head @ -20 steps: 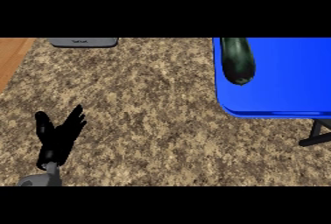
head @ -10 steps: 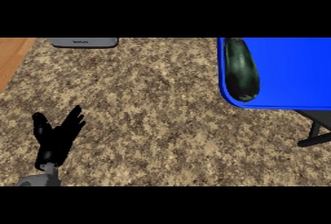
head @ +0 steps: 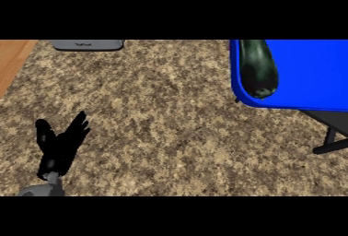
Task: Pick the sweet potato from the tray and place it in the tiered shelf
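Sweet potato (head: 257,69) is in the upper right of the frame, lying on the blue tray (head: 306,73) along its left rim. Its skin looks dark green-black and glossy, not what the name suggests. It's a long, rounded shape. The long axis runs top to bottom of the frame, the blunt lower end is near the tray's lower-left corner, and the top end is cut off by the frame edge.

Key relation: it lies up and to the right of the left robot hand (head: 61,145) and well apart from it, with bare counter (head: 163,129) between them. That robot hand is at lower left, released, fingers straight and pointing up, resting and holding nothing. The right robot hand isn't in view, so I can't give its state. Since the target sits on the right side, I'd judge the right arm better placed. A grasp across the short axis, coming in from the left rim side, looks most sensible.

The tray is smooth plastic-looking blue with a raised rim. The counter is speckled brown stone. A black frame (head: 333,133) pokes out below the tray at the right edge, and I can't tell whether it belongs to the shelf. A grey flat object (head: 88,44) is at upper left, with a wood strip (head: 14,60) beside it.
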